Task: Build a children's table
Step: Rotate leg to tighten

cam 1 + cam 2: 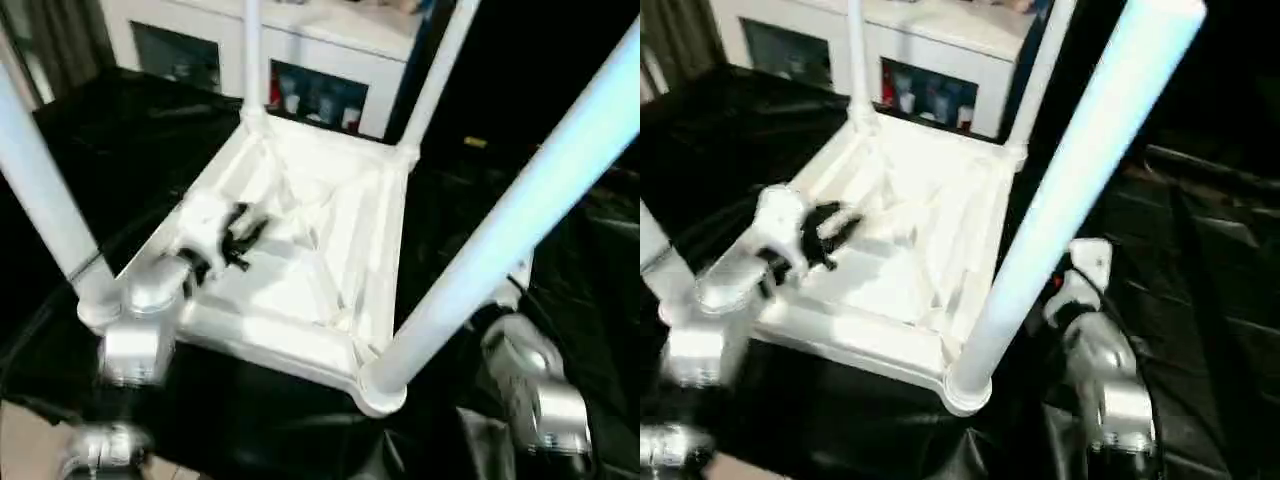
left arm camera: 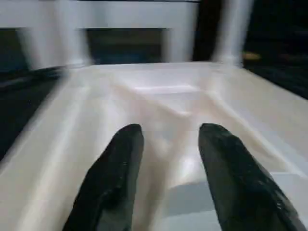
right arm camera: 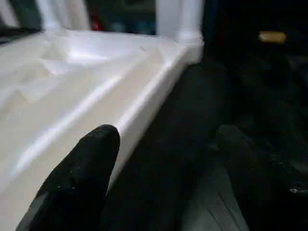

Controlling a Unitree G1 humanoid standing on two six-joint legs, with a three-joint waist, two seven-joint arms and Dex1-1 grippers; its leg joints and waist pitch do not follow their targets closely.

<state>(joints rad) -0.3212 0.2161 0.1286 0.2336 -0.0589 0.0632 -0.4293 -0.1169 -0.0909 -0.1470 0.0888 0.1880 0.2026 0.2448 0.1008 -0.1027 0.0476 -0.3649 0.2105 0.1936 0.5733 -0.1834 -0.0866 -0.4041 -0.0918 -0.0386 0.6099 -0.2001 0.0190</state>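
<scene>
The children's table lies upside down on black cloth, its ribbed white underside (image 1: 300, 250) facing up. All four white legs stand in the corner sockets: near right (image 1: 510, 230), near left (image 1: 45, 210), far left (image 1: 253, 60) and far right (image 1: 435, 75). My left gripper (image 1: 238, 238) hovers over the left part of the underside, its black fingers (image 2: 122, 159) apart with nothing between them. My right gripper (image 3: 168, 132) sits low beside the table's right rim (image 3: 144, 101), open and empty, close to the near right leg.
A white cabinet with glass doors (image 1: 300, 50) stands behind the table. Black cloth (image 1: 120, 130) covers the surface all around, with folds on the right side. My silver right forearm (image 1: 535, 390) lies beside the near right corner.
</scene>
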